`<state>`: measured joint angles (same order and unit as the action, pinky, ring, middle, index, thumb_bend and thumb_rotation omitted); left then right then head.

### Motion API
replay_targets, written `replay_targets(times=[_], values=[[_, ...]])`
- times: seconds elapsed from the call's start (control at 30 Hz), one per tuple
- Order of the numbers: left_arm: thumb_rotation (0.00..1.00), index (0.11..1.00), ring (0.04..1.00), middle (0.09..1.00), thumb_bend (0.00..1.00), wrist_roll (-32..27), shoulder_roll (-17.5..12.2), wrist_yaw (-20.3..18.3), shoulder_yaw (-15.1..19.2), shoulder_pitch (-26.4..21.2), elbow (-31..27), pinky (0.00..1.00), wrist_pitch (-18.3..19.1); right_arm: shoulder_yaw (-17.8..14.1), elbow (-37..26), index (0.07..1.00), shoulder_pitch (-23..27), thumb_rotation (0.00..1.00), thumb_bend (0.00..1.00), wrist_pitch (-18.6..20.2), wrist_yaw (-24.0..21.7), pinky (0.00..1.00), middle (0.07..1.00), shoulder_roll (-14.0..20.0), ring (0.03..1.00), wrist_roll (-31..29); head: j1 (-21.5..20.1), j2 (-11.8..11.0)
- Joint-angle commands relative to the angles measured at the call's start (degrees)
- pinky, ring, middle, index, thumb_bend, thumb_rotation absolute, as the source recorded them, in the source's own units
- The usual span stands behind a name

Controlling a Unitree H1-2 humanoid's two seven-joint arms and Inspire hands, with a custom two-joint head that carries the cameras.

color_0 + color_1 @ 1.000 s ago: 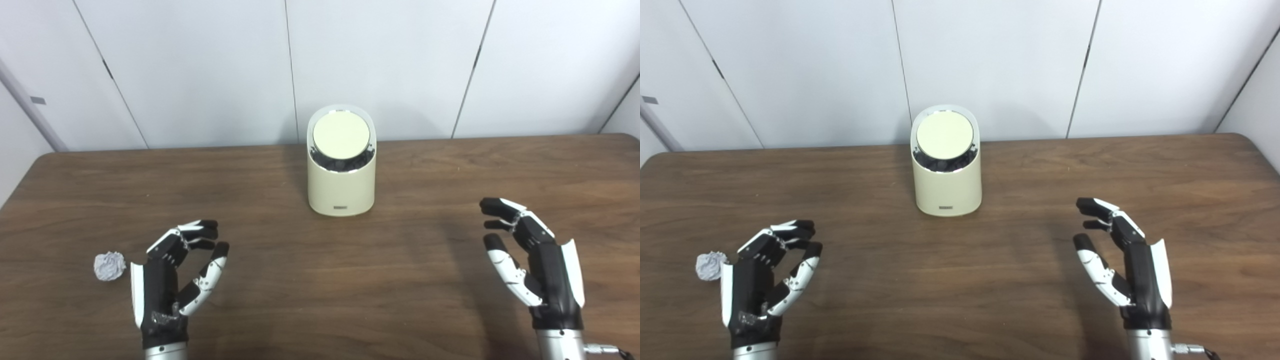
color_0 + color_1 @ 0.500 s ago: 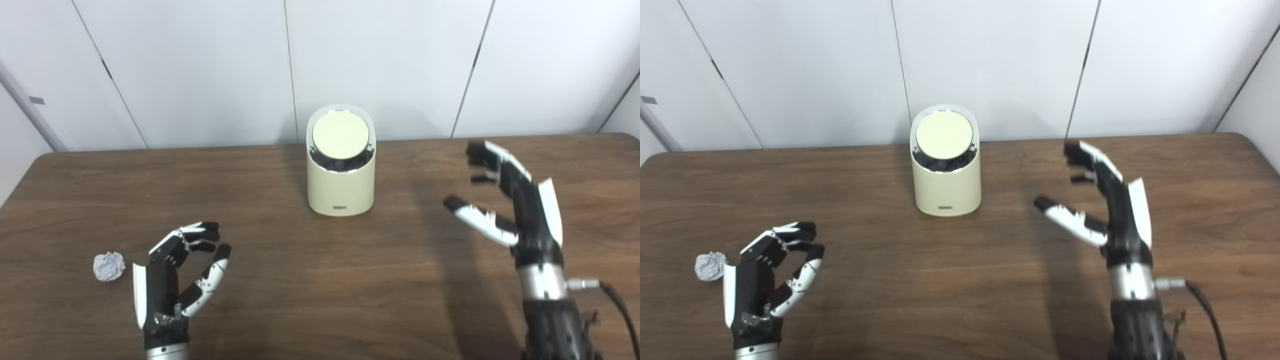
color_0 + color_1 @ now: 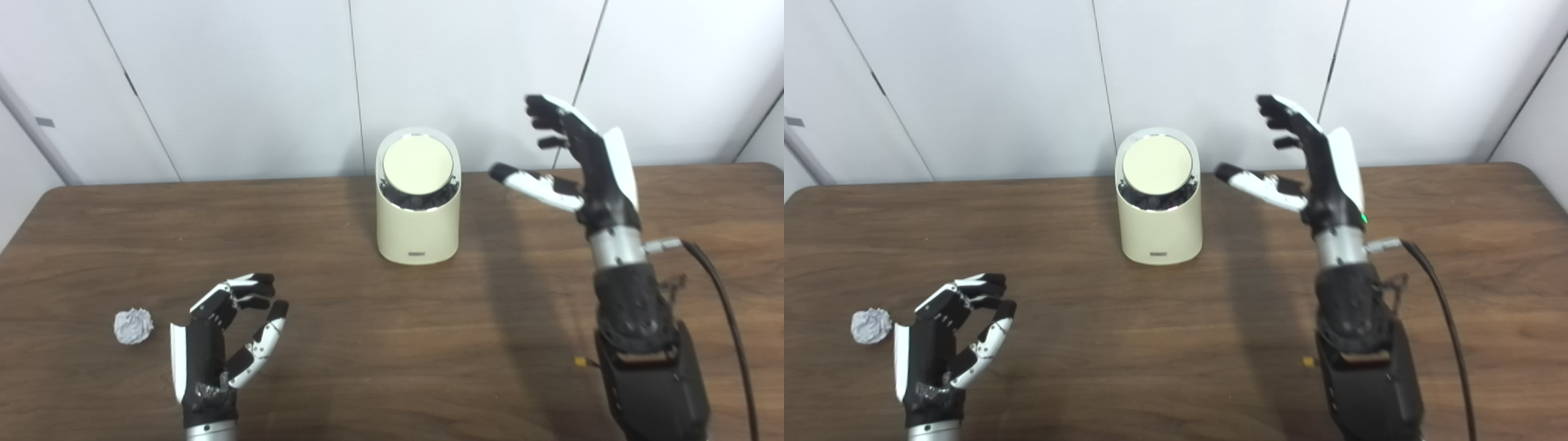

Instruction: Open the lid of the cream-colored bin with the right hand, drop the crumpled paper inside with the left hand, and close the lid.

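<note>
Now your right hand (image 3: 582, 165) is raised in the air to the right of the bin (image 3: 418, 226), near it but not touching, with the fingers spread and the thumb pointing toward the bin; it holds nothing. The lid (image 3: 418, 166) is a round cream disc, tilted toward the camera and, as far as I can judge, not opened yet. The step in hand is, I think, to bring this hand to the lid. Move it to the left and a little down, so that the fingertips come over the disc from above, and do not sweep in from the side, because the bin looks light and a side push could slide it or tip it over. How the lid opens I cannot tell from these views, so make the first contact gently and watch how the disc answers. Your left hand (image 3: 223, 340) waits low over the table (image 3: 392, 343), fingers loosely curled and apart, empty. The paper (image 3: 133, 325) lies on the table just to the left of it, not touching. By count: one bin, one lid, one paper ball, two hands.
</note>
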<state>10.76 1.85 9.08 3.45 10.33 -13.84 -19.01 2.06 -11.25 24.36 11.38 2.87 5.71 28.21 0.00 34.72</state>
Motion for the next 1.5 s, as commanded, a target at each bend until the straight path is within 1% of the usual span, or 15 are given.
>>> replay_targets(times=[0.0, 0.07, 0.13, 0.2, 0.3, 0.37, 0.5, 0.7, 0.83, 0.93, 1.03, 1.23, 1.3, 1.4, 1.47], values=[[0.07, 0.496, 0.633, 0.642, 0.47, 0.7, 0.7, 0.5, -0.3, -0.7, -0.7, 0.54, -1.8, 0.7, 0.2, 0.783, 3.5, 0.48, 0.88, -0.4, 1.0, 0.61, 0.779, -0.7, 0.744, 0.6, 0.0, 0.0], [0.07, 0.496, 0.631, 0.641, 0.47, 0.4, 0.9, 0.4, -0.4, -0.7, -0.9, 0.53, -1.4, 1.8, 2.0, 0.789, 5.2, 0.48, 0.89, 1.4, 1.8, 0.61, 0.781, -1.3, 0.742, 3.6, 0.3, 0.0], [0.07, 0.496, 0.63, 0.64, 0.47, 0.1, 1.0, 0.3, -0.6, -0.6, -1.1, 0.53, -1.2, 3.1, 3.8, 0.794, 6.8, 0.51, 0.91, 3.0, 2.8, 0.6, 0.786, -1.6, 0.741, 6.8, 0.4, -0.1], [0.07, 0.495, 0.63, 0.64, 0.47, -0.1, 1.2, 0.3, -0.7, -0.6, -1.2, 0.54, -1.2, 4.2, 5.5, 0.789, 8.3, 0.52, 0.9, 4.0, 3.3, 0.58, 0.784, -1.7, 0.727, 8.8, 0.7, -0.2], [0.07, 0.495, 0.632, 0.642, 0.47, 0.3, 1.4, 0.4, -0.9, -0.5, -1.1, 0.54, -1.6, 4.9, 8.3, 0.783, 10.1, 0.49, 0.89, 4.2, 4.4, 0.57, 0.784, -2.2, 0.72, 9.8, 0.9, -0.2], [0.07, 0.495, 0.633, 0.643, 0.47, 0.5, 1.4, 0.5, -0.9, -0.5, -1.0, 0.54, -1.7, 5.4, 9.7, 0.786, 11.0, 0.49, 0.9, 4.9, 4.8, 0.56, 0.784, -2.6, 0.717, 10.9, 0.9, -0.2], [0.07, 0.495, 0.63, 0.64, 0.47, 0.5, 1.8, 0.6, -1.0, -0.6, -0.9, 0.54, -1.7, 6.5, 12.4, 0.779, 12.6, 0.45, 0.91, 5.6, 5.9, 0.52, 0.772, -3.1, 0.686, 12.3, 1.0, -0.4], [0.07, 0.495, 0.634, 0.644, 0.47, 0.5, 1.9, 0.6, -1.2, -0.4, -0.8, 0.54, -2.2, 8.0, 15.8, 0.779, 14.1, 0.43, 0.94, 6.6, 6.7, 0.51, 0.769, -3.1, 0.688, 13.5, 1.0, -0.4], [0.07, 0.495, 0.629, 0.64, 0.47, 0.1, 2.2, 0.7, -1.1, -0.5, -0.8, 0.53, -2.3, 8.3, 18.0, 0.787, 14.6, 0.39, 0.95, 6.5, 7.3, 0.53, 0.781, -3.0, 0.708, 13.6, 1.0, -0.4], [0.07, 0.495, 0.627, 0.638, 0.47, 0.1, 2.2, 0.7, -1.1, -0.4, -0.9, 0.53, -2.3, 8.3, 18.8, 0.789, 14.5, 0.36, 0.98, 6.5, 7.4, 0.52, 0.788, -2.8, 0.702, 13.3, 1.0, -0.2], [0.07, 0.495, 0.628, 0.638, 0.47, -0.1, 2.1, 0.6, -1.0, -0.4, -0.7, 0.54, -2.4, 8.7, 19.3, 0.792, 14.2, 0.3, 0.99, 6.7, 7.2, 0.46, 0.793, -2.4, 0.646, 13.7, 1.0, -0.2], [0.07, 0.495, 0.625, 0.635, 0.47, 0.3, 2.3, 0.6, -1.0, -0.5, -1.2, 0.53, -1.9, 9.4, 20.0, 0.789, 13.8, 0.22, 1.0, 7.3, 7.5, 0.43, 0.786, -1.7, 0.618, 14.2, 0.8, 0.0], [0.07, 0.495, 0.627, 0.637, 0.47, 0.2, 2.2, 0.6, -0.9, -0.4, -1.4, 0.53, -1.7, 9.6, 20.0, 0.791, 13.7, 0.21, 1.0, 7.6, 7.5, 0.44, 0.787, -1.6, 0.625, 14.3, 0.7, 0.1], [0.07, 0.495, 0.629, 0.639, 0.47, 0.2, 2.0, 0.4, -0.9, -0.5, -1.4, 0.53, -1.6, 9.9, 20.1, 0.794, 13.4, 0.2, 1.0, 8.1, 7.6, 0.49, 0.789, -1.4, 0.673, 14.7, 0.5, 0.0], [0.07, 0.495, 0.631, 0.641, 0.47, 0.2, 1.9, 0.3, -0.9, -0.5, -1.4, 0.53, -1.7, 10.2, 20.0, 0.794, 13.2, 0.19, 1.0, 8.3, 7.8, 0.5, 0.784, -1.2, 0.685, 14.9, 0.6, 0.0]])
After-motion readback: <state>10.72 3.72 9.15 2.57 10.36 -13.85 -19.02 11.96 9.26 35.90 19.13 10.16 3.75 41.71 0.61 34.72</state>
